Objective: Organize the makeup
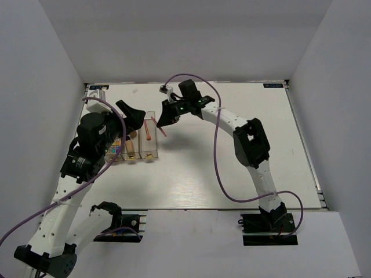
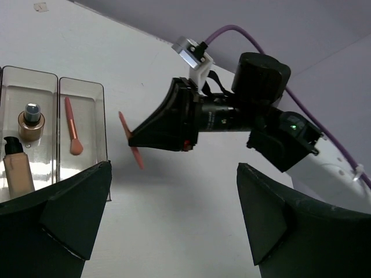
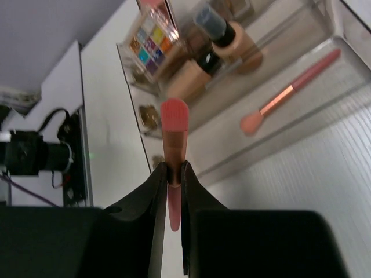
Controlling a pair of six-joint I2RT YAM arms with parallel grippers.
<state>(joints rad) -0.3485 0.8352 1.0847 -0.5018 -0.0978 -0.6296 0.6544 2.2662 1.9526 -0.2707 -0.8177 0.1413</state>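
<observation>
My right gripper (image 3: 173, 174) is shut on a pink makeup brush (image 3: 173, 124), which hangs in the air just right of the clear three-compartment box (image 1: 152, 155). In the top view that held brush (image 1: 163, 131) pokes out below the right gripper (image 1: 165, 120). The box's right compartment holds another pink brush (image 3: 290, 90). Two beige foundation bottles (image 3: 223, 40) (image 3: 188, 75) lie in the middle compartment. A multicolour palette (image 3: 152, 43) stands in the left one. My left gripper (image 2: 174, 214) is open high above the box, with nothing between its fingers (image 2: 75, 214).
The right arm (image 1: 249, 139) stretches across the middle of the white table (image 1: 232, 174), trailing a purple cable (image 1: 217, 168). Grey walls close in the table at the left, back and right. The left arm (image 1: 90, 150) leans over the box's left side.
</observation>
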